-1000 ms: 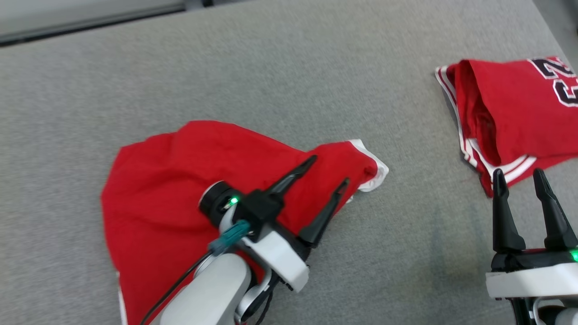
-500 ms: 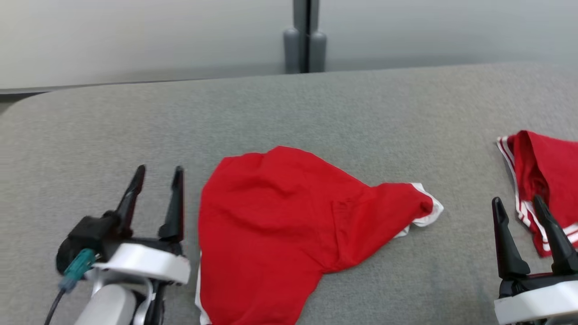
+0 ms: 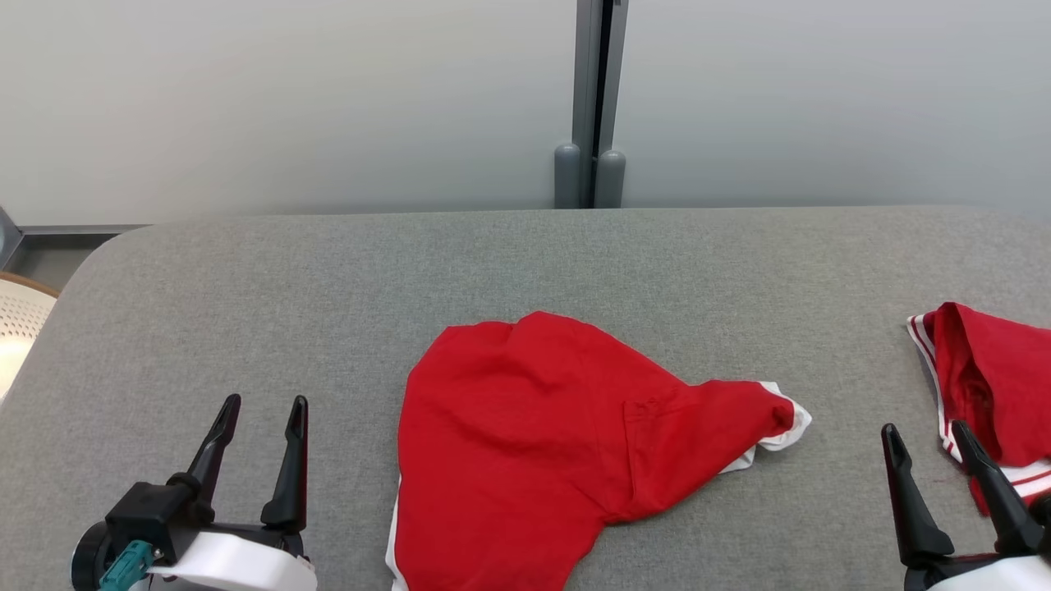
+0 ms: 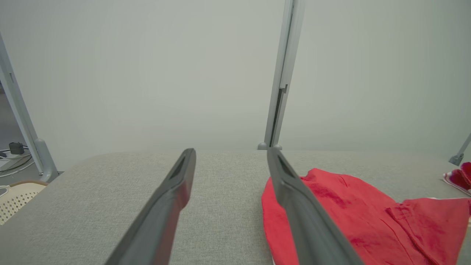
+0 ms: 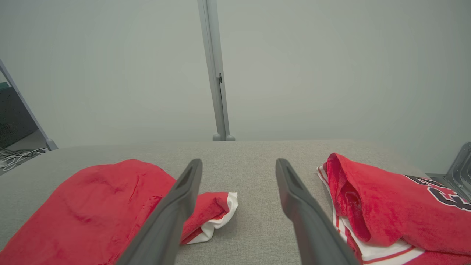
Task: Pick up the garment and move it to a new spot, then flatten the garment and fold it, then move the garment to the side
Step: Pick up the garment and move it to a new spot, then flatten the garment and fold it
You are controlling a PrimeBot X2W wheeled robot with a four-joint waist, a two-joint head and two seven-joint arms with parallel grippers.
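Since a second ago our left end effector [image 3: 265,401] has come off the red shirt [image 3: 534,443] and now waits in front of the grey post [image 3: 599,98] and to its left, fingers spread wide and holding nothing. Our head has lifted too, so the post and the wall came into sight; that shift belongs to the camera, and the cloth keeps the same rumpled shape. The shirt lies on the bench [image 3: 328,271] straight in front of the post, one white-trimmed sleeve pointing right. Our right end effector [image 3: 924,428] sits in front and right of the post, fingers likewise apart and empty, beside a numbered jersey [image 3: 993,377]. We judge both have drawn back to give a clear look before flattening.
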